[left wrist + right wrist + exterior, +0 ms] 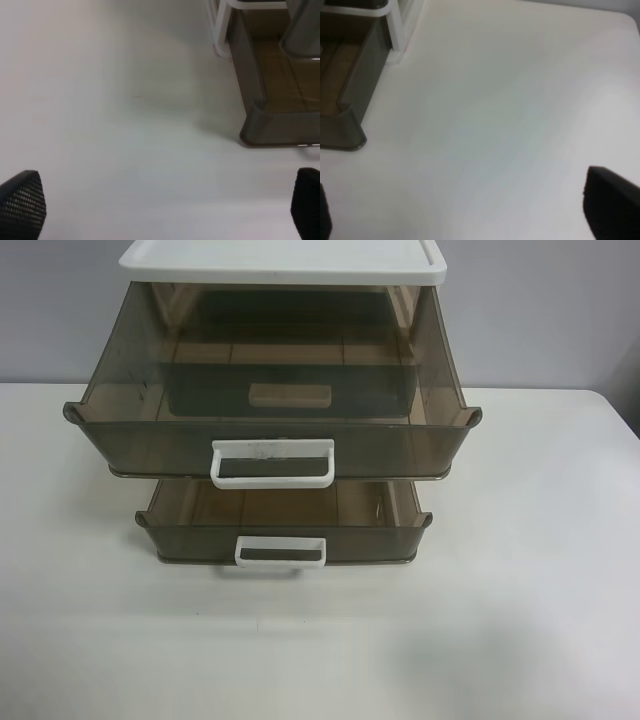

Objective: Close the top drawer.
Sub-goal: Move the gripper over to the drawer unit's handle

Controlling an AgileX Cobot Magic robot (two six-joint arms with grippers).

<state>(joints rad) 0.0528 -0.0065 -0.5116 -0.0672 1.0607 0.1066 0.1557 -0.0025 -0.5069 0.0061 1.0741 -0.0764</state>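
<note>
**A:** Pushing is all this job needs, so where does the top drawer (pixel 270 435) sit relative to the grippers?

**B:** It hangs far out of the cabinet, under the white lid (pixel 282 262). Its front panel juts past the lower drawer (pixel 285 530), which is also partly out. Its long side runs across the exterior high view, and the way home is straight back, away from that camera.

**A:** And the arms?

**B:** Neither shows in the exterior high view. The left gripper (pixel 162 210) hovers over the table (pixel 100 100), spread wide with nothing between its fingers. A brown drawer corner (pixel 265 125) lies ahead of it, off to one side. The right gripper (pixel 465 215) mirrors that: wide, empty, with a second drawer corner (pixel 345 125) ahead on the opposite side.

**A:** Which is nearer?

**B:** Hard to call. Both look set back, flanking the cabinet about equally. Either would probably have to swing inward to the wide white handle (pixel 272 462) at the middle of the panel, then press squarely back. An off-centre shove could skew the drawer.
</note>
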